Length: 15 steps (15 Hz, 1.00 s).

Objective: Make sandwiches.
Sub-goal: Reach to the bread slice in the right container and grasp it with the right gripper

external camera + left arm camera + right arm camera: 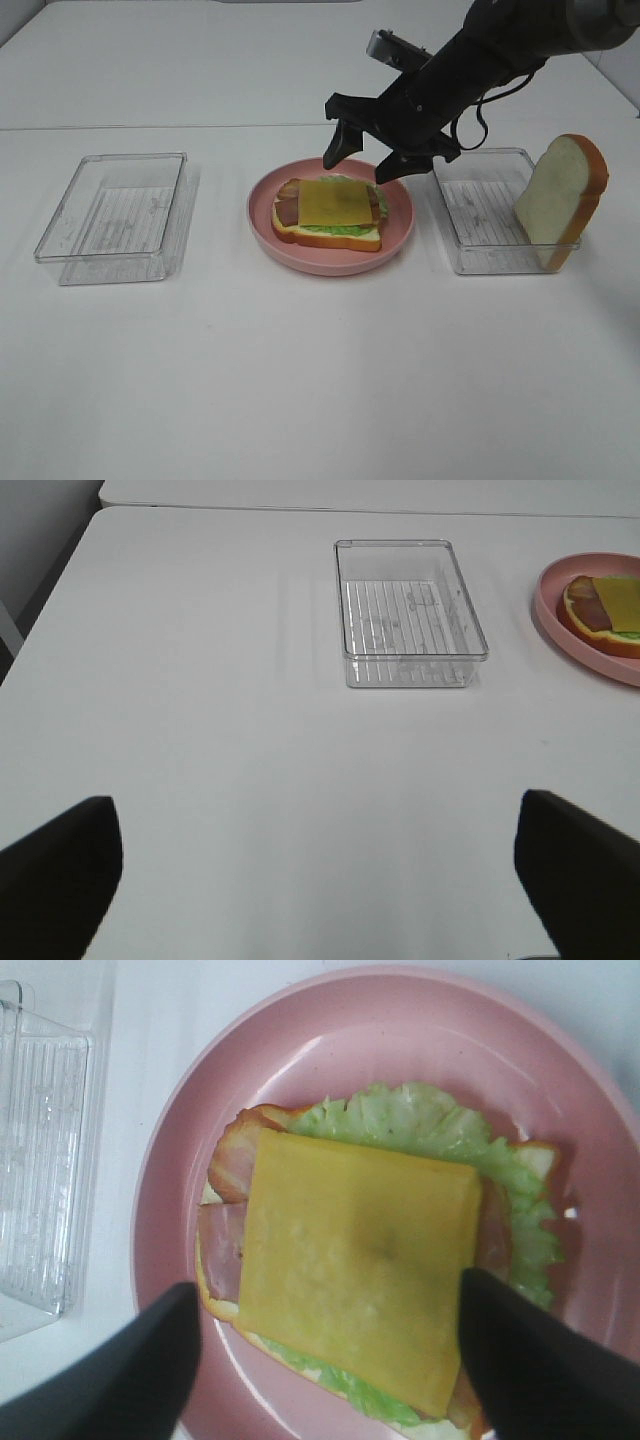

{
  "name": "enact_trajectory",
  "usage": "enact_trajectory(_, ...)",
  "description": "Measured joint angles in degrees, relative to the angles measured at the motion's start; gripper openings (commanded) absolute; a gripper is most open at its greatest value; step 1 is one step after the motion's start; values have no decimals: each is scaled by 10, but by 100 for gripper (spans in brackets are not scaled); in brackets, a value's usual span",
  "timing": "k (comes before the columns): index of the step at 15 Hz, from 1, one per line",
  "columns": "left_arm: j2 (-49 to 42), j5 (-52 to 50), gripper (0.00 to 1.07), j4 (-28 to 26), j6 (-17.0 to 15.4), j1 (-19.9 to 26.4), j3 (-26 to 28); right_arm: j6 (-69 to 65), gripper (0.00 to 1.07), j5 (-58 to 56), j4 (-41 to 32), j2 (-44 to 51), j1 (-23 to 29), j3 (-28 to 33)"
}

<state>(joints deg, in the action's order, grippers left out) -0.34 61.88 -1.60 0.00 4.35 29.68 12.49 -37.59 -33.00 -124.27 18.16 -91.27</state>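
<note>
Sandwich stack point(328, 213) of white toy bread, green lettuce, brown bacon and yellow cheese square on top sits on round pink plate point(398, 235) at table centre. Right gripper point(366, 159) hovers above stack's 12 o'clock edge, jaws apart, holding nothing. Loose toy bread slice point(561, 198) leans upright in clear plastic tray point(478, 256) at plate's 3 o'clock. Second clear tray point(118, 215) at 9 o'clock. Left gripper point(320, 880) jaws spread wide, well clear.

High overview – wrists share plate point(330, 262)
</note>
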Motion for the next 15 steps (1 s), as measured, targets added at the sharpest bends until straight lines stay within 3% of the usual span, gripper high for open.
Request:
enact_trajectory(5, 0, 0, 102, 0, 0, 0, 0, -46, 97, -50, 128, 95, 0, 0)
enact_trajectory(8, 0, 0, 102, 0, 0, 0, 0, -119, 97, -93, 245, 167, 0, 0)
enact_trajectory(11, 0, 0, 102, 0, 0, 0, 0, -217, 96, -193, 410, 216, -1, 0)
enact_trajectory(15, 0, 0, 102, 0, 0, 0, 0, -226, 96, -256, 425, 222, -54, 0)
